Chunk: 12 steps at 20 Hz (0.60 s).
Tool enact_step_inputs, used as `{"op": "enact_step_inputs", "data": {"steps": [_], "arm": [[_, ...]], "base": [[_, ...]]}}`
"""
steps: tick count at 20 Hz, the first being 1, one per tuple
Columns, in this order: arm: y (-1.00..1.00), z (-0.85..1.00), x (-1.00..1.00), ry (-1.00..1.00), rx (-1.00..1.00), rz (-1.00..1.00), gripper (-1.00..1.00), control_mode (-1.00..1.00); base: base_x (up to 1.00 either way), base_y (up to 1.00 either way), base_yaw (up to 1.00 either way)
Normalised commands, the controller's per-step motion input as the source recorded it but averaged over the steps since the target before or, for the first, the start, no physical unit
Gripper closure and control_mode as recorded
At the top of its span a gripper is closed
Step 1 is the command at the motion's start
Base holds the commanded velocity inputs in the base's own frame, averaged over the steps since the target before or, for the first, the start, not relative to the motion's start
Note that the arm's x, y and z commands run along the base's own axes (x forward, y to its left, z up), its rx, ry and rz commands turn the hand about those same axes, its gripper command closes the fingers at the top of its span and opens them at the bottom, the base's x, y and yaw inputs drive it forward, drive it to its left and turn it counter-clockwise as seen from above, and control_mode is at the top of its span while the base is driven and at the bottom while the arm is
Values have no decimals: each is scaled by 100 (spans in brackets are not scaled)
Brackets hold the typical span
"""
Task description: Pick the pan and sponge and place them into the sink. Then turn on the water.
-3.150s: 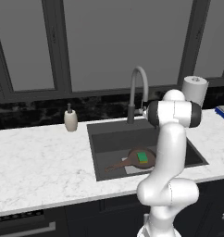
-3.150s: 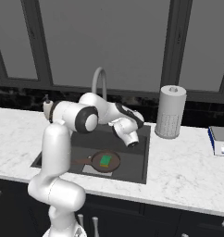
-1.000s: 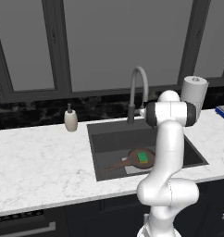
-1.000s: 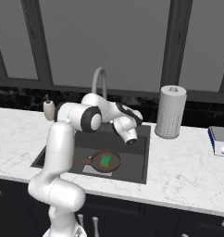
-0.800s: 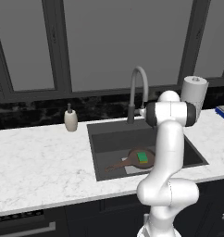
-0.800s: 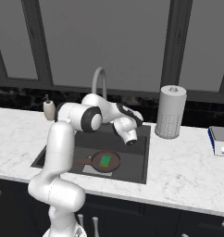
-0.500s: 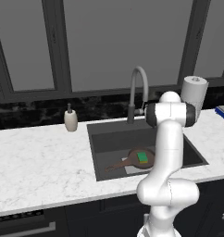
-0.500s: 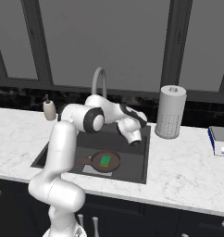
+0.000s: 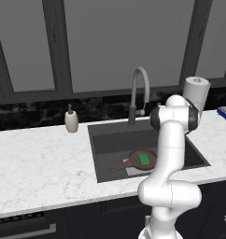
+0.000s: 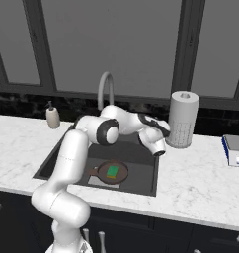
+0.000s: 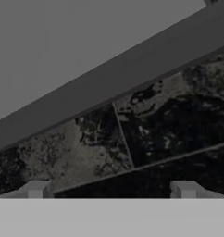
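The dark-brown pan [image 9: 136, 160] [image 10: 107, 174] lies on the bottom of the sink [image 9: 116, 141] [image 10: 137, 157], its handle pointing left. The green sponge [image 9: 144, 158] [image 10: 112, 171] rests inside the pan. Behind the basin rises the curved grey faucet [image 9: 139, 93] [image 10: 105, 90]; no water shows under its spout. My gripper [image 10: 162, 127] [image 11: 111, 189] hangs above the sink's right side, to the right of the faucet, facing the dark backsplash. It is open, with nothing between its fingertips [image 11: 37, 188]. In the left base view my own arm hides the hand.
A soap dispenser [image 9: 71, 121] [image 10: 53, 116] stands left of the sink. A paper towel roll [image 9: 195, 93] [image 10: 182, 118] stands at the sink's back right corner, close to the hand. A blue-and-white box [image 10: 235, 149] lies further right. Windows sit above the backsplash.
The hand has shifted slightly to the right, toward the paper towel roll, still open. Pan and sponge have not moved.
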Motion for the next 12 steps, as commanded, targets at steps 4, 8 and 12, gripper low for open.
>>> {"op": "enact_step_inputs", "data": {"steps": [4,8,12], "arm": [[50,0,-55,5,0,0,-100,-100],[84,0,-30,0,0,2,-100,-100],[60,11,0,0,0,5,-100,-100]], "base": [[0,0,0],[0,0,0],[0,0,0]]}}
